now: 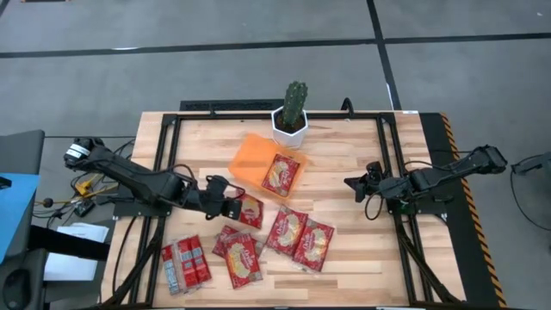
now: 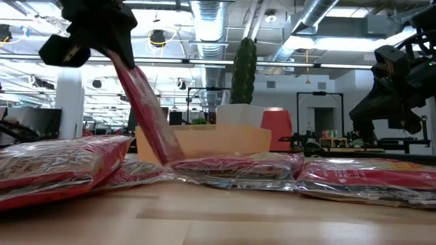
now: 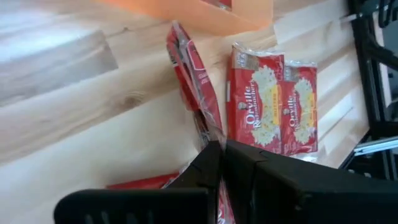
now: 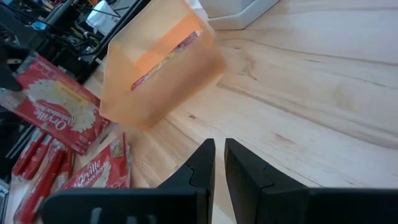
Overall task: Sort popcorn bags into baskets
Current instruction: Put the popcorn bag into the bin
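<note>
My left gripper (image 1: 231,200) is left of the table's centre, shut on one red popcorn bag (image 1: 250,209). The orange tray (image 1: 254,158) sits just beyond it, in front of the cactus pot, with one bag (image 1: 281,175) lying inside. More bags lie flat on the wood: a pair (image 1: 299,236) near the middle, some overlapping (image 1: 238,250), and narrow striped ones (image 1: 185,263) at the near left. My right gripper (image 1: 353,183) hangs over bare wood right of the tray, part open and holding nothing (image 4: 219,155). My left gripper pinches the bag between its two fingers at its upper end (image 3: 211,134), coming from the table's left and slanting downward. The bag (image 2: 139,95) hangs tilted below the fingers. Its lower end (image 2: 167,156) hangs above the table in front of the tray.
A white pot with a cactus (image 1: 291,120) stands at the far edge behind the tray. Black frame rails (image 1: 389,164) run along the table's sides. Bare wood lies between the tray and my right gripper (image 1: 331,168).
</note>
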